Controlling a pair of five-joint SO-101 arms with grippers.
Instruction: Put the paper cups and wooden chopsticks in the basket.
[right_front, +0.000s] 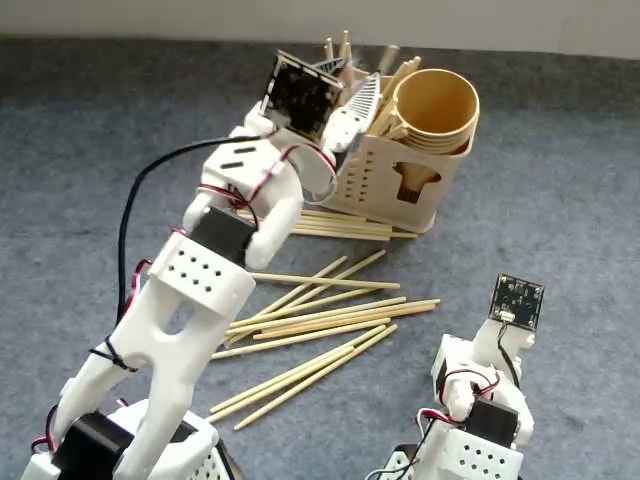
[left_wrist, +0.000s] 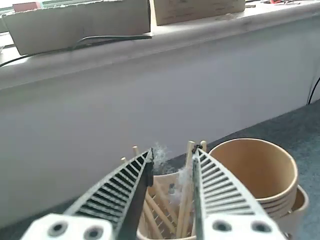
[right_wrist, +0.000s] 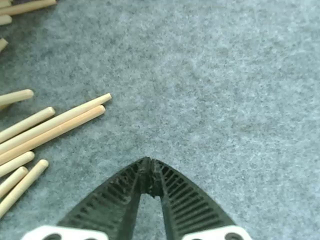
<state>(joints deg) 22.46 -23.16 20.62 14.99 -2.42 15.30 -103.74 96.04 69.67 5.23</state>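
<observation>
The left claw (left_wrist: 173, 150) hangs partly open over the basket's (right_front: 375, 180) chopstick compartment, gripping nothing I can make out. The drop looks done, so it should rise straight up, clear of the standing sticks (left_wrist: 161, 206). Paper cups (right_front: 430, 135) sit stacked in the basket near the desk's far edge. The right claw (right_wrist: 149, 164), pinched shut and empty, rests by the loose chopsticks (right_front: 320, 315) mid-desk; some hug the basket's foot.
</observation>
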